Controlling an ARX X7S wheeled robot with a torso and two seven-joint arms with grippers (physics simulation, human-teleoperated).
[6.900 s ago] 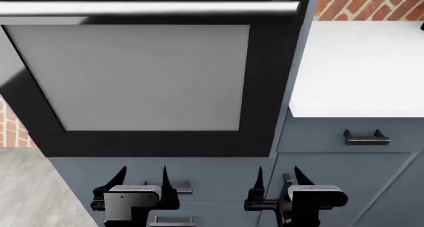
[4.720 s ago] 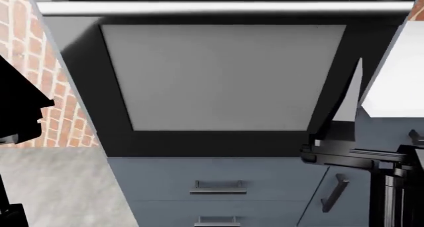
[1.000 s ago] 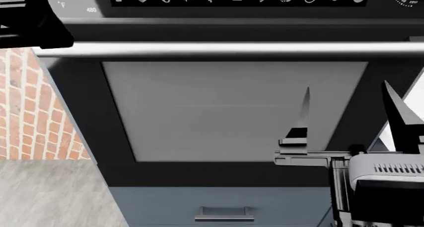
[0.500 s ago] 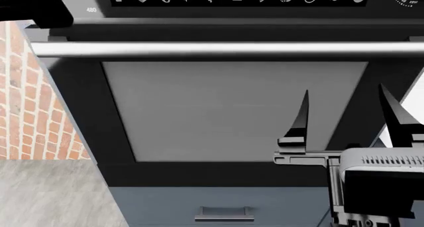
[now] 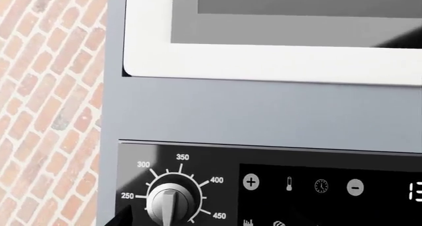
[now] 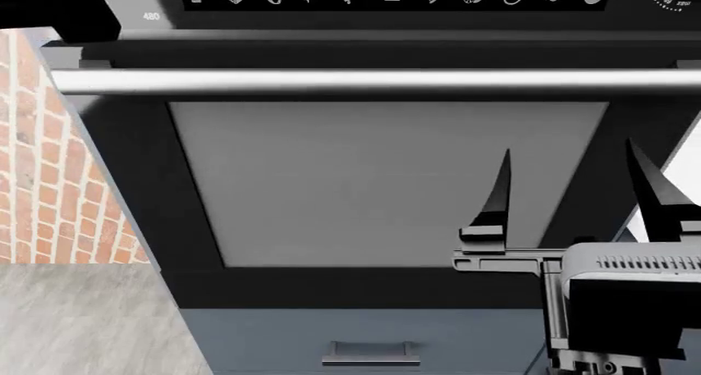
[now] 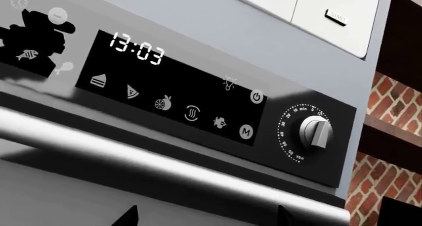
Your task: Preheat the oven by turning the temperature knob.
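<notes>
At far left of the oven's black control panel [image 5: 264,186], the temperature knob [image 5: 170,203] sits ringed by numbers from 250 to 450. The left gripper is raised close before it; whether its jaws are parted cannot be told. Further right, below the door handle [image 6: 373,81], the right gripper [image 6: 570,203] waits, jaws wide apart and empty. Judged step: final approach; next, close on the knob and twist.

View climbed from drawers to oven panel; left arm [image 6: 49,10] went up top-left; right gripper [image 6: 575,190] rose.
</notes>
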